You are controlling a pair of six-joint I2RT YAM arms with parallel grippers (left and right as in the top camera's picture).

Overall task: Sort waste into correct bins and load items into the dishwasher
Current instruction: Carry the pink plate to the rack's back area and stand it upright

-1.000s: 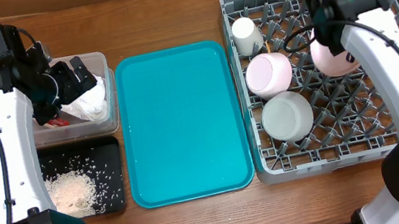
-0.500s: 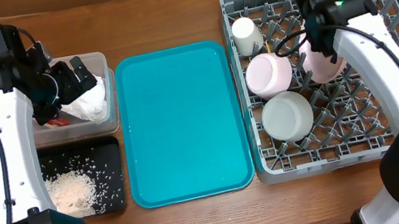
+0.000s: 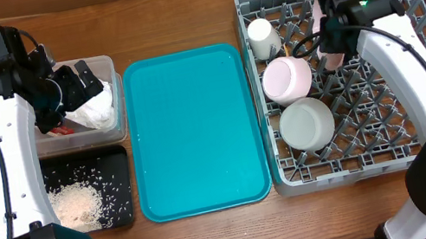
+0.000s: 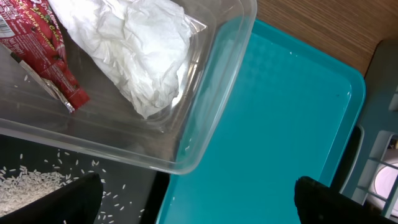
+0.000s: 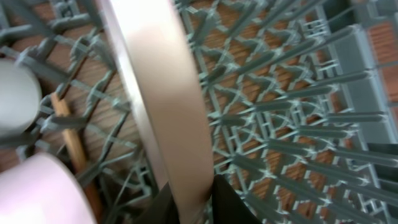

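Pink plate [image 5: 163,99] among grey dishwasher pegs [image 5: 277,115]

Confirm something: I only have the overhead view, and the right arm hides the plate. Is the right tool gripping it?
Observer: No. The right wrist view shows the plate on edge among the rack pegs, rim between the right tool's opening fingers.
Operator: Any chopsticks there?
Observer: One wooden chopstick lies low in the rack beside the plate.
Operator: And the other side?
Observer: The left wrist view shows the left tool wide open over the clear tub, holding nothing.
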